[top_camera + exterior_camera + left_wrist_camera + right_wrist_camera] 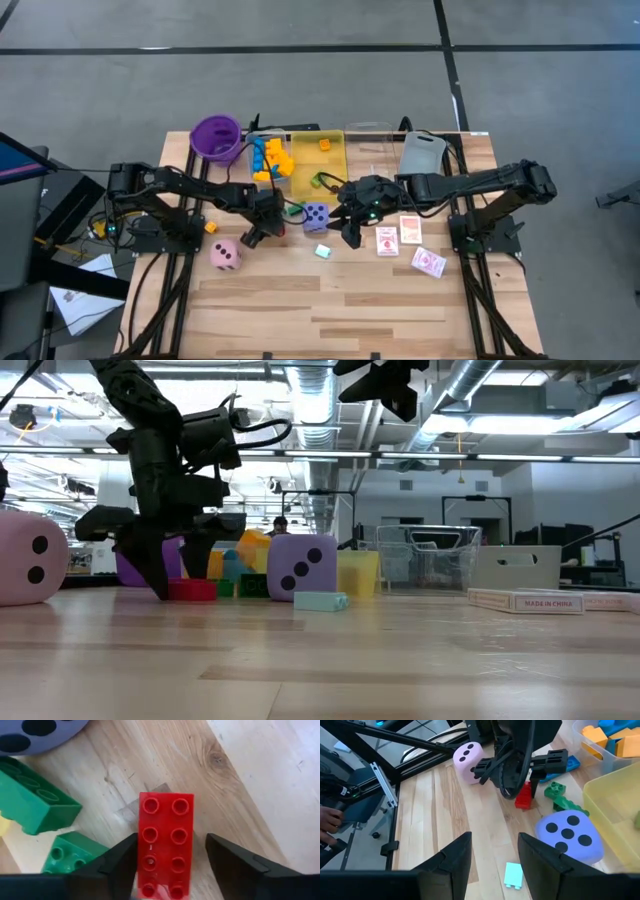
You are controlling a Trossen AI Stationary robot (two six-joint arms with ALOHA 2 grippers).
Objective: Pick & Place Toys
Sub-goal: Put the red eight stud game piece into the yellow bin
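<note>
Straddling red block (165, 847), L hand (170, 862); green blocks (37, 802) beside.

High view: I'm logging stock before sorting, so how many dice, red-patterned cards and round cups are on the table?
Dice: 2, a pink die and a purple die
Red-patterned cards: 3
Round cups: 1, the purple cup
Total: 6

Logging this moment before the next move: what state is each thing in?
Left pincer: open, fingers either side of the red block.
Red block: flat on the table, studs up.
Right pincer: open, empty, raised above the table.
Purple die: resting on the table, five dots up.
Pink die: resting on the table.
</note>
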